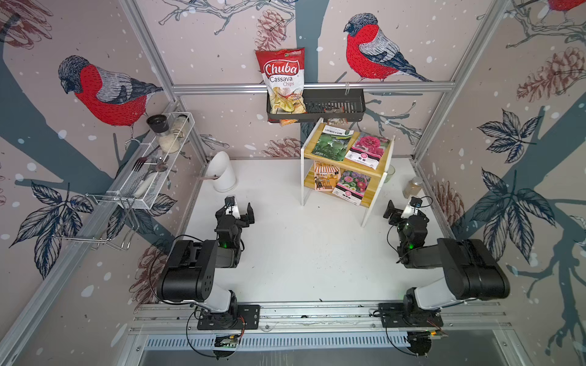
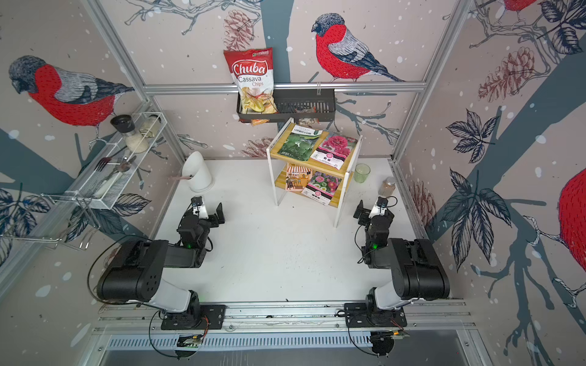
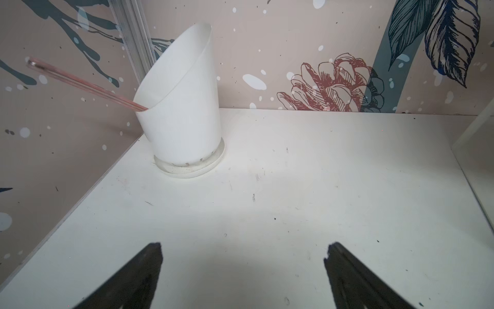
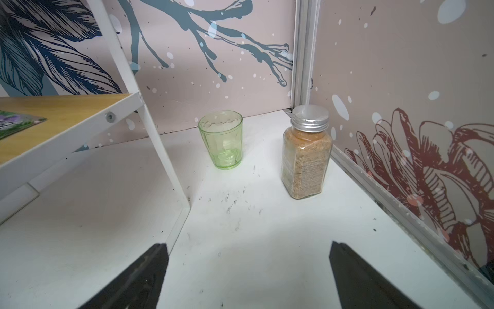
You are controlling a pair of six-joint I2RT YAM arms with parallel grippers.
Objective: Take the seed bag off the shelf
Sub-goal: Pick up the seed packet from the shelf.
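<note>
The shelf [image 1: 376, 193] [image 2: 346, 190], two yellowish wood boards between white side panels, stands at the back right of the table. Several seed bags lie flat on it. A green-leaf bag [image 1: 333, 145] and a pink-flower bag [image 1: 367, 151] are on the top board. An orange illustrated bag [image 1: 326, 176] and another flower bag [image 1: 352, 187] are on the lower board. My left gripper [image 1: 240, 207] [image 3: 244, 248] is open over bare table, well to the shelf's left. My right gripper [image 1: 401, 207] [image 4: 248, 247] is open and empty beside the shelf's front right leg [image 4: 160, 160].
A white slanted holder [image 1: 223, 172] [image 3: 181, 112] with a pink straw stands back left. A green glass [image 4: 222, 141] and a spice jar [image 4: 307, 155] stand right of the shelf. A black wall basket [image 1: 336, 103] with a chips bag [image 1: 283, 79] hangs above. A wire-mesh rack [image 1: 152, 177] lines the left wall.
</note>
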